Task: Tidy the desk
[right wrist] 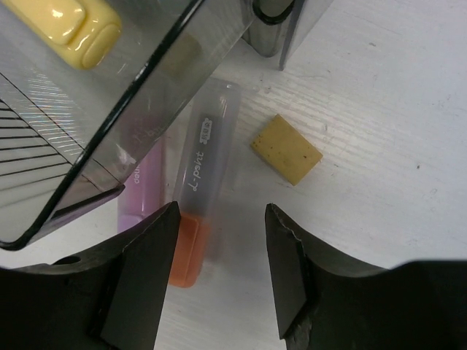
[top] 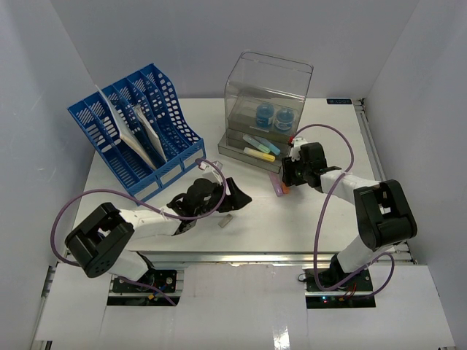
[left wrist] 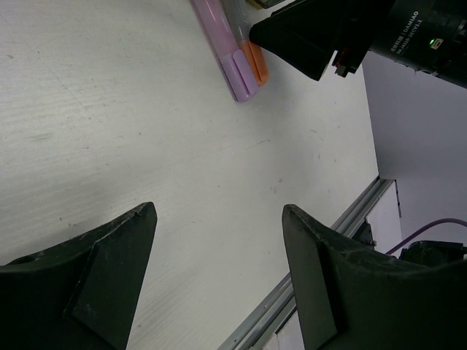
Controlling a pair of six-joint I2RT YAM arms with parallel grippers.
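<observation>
The white desk [top: 306, 219] holds a purple highlighter [top: 277, 182] and an orange-capped highlighter [top: 284, 188] lying side by side in front of the clear drawer box. My right gripper [top: 287, 177] is open just above them. In the right wrist view its jaws [right wrist: 222, 209] stand apart, the orange cap between them, with the left finger over the purple highlighter [right wrist: 142, 193] beside it. My left gripper [top: 237, 198] is open and empty over bare desk [left wrist: 219, 210]. It faces both highlighters, purple [left wrist: 226, 51] and orange [left wrist: 255, 65].
A blue slotted file rack [top: 139, 131] with papers stands back left. The clear drawer box [top: 266, 102] has its lower drawer pulled out, with yellow [right wrist: 66, 22] and other highlighters inside. A tan eraser [right wrist: 287, 149] lies by the drawer. A small pale object [top: 226, 219] lies near the left gripper.
</observation>
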